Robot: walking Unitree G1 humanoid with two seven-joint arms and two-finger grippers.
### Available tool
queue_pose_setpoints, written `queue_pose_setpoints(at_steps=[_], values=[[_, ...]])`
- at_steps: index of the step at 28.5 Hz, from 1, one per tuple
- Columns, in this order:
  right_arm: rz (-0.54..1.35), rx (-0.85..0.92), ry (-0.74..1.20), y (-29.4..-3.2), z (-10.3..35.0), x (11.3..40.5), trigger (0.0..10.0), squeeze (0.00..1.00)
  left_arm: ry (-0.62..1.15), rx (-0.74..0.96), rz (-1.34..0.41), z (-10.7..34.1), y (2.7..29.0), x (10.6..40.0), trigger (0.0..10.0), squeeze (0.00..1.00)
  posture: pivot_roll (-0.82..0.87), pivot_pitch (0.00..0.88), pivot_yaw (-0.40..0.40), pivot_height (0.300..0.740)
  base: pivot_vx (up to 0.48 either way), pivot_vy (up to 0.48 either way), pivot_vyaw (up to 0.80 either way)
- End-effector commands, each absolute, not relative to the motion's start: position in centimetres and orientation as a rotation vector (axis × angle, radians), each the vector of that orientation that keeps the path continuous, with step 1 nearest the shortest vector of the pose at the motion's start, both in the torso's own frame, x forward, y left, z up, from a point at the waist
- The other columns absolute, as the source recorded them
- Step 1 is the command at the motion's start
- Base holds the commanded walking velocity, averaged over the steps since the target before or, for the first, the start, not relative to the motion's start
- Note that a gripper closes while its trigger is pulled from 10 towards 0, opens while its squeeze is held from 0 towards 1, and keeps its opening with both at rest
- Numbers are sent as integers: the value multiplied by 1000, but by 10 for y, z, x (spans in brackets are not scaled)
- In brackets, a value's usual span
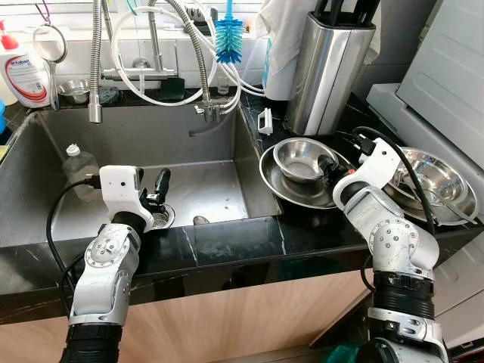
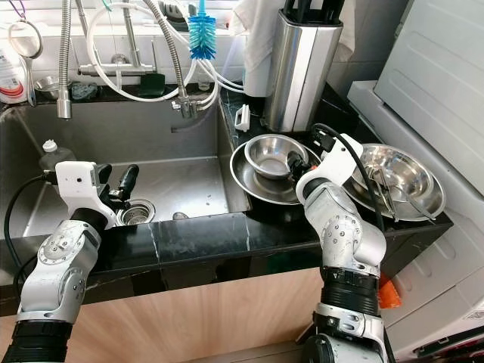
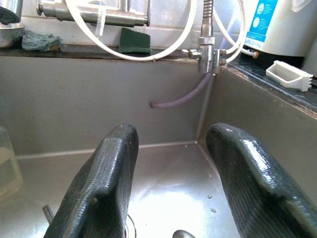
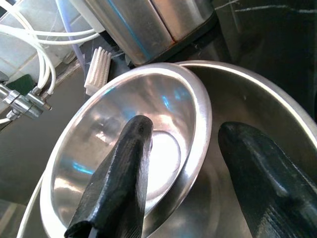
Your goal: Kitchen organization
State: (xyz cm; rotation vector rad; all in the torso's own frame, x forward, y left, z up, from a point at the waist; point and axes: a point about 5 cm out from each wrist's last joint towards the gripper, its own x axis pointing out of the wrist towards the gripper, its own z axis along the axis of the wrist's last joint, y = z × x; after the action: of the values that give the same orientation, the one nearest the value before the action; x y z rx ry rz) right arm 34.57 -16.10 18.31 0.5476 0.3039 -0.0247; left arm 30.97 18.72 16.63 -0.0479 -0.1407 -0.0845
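A small steel bowl (image 1: 299, 158) sits inside a wider steel bowl (image 1: 281, 189) on the black counter right of the sink (image 1: 212, 193). My right gripper (image 4: 185, 130) is open and straddles the small bowl's rim (image 4: 203, 124). One finger (image 4: 124, 168) is inside the small bowl and the other (image 4: 257, 168) is over the wide bowl. My left gripper (image 3: 173, 144) is open with nothing between its fingers. It is held level over the sink, well above the drain (image 1: 162, 218).
A plastic bottle (image 1: 79, 165) stands in the sink's left part. Another wide steel bowl (image 1: 437, 181) holding utensils lies at the far right. A steel knife holder (image 1: 329, 68), a white brush (image 1: 265, 121), a blue bottle brush (image 1: 228, 41) and faucet hoses (image 1: 200, 57) line the back.
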Motion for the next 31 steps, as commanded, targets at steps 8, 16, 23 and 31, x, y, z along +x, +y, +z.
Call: queue_pose_setpoints(at_steps=[8,16,23,31], values=[[-22,562,357,-159,179,346,0,0,-152,-55,-92,170,186,307,10000,0,59,6,-50,740,0,0,0],[-18,579,371,-157,179,347,0,0,-153,-55,-98,171,186,308,10000,0,63,0,-46,740,0,0,0],[-13,587,355,-157,182,347,0,0,-157,-53,-99,172,186,309,10000,0,64,0,-46,740,0,0,0],[-34,560,296,-155,199,344,0,0,-160,-56,-96,172,186,310,10000,0,60,0,-45,740,0,0,0]])
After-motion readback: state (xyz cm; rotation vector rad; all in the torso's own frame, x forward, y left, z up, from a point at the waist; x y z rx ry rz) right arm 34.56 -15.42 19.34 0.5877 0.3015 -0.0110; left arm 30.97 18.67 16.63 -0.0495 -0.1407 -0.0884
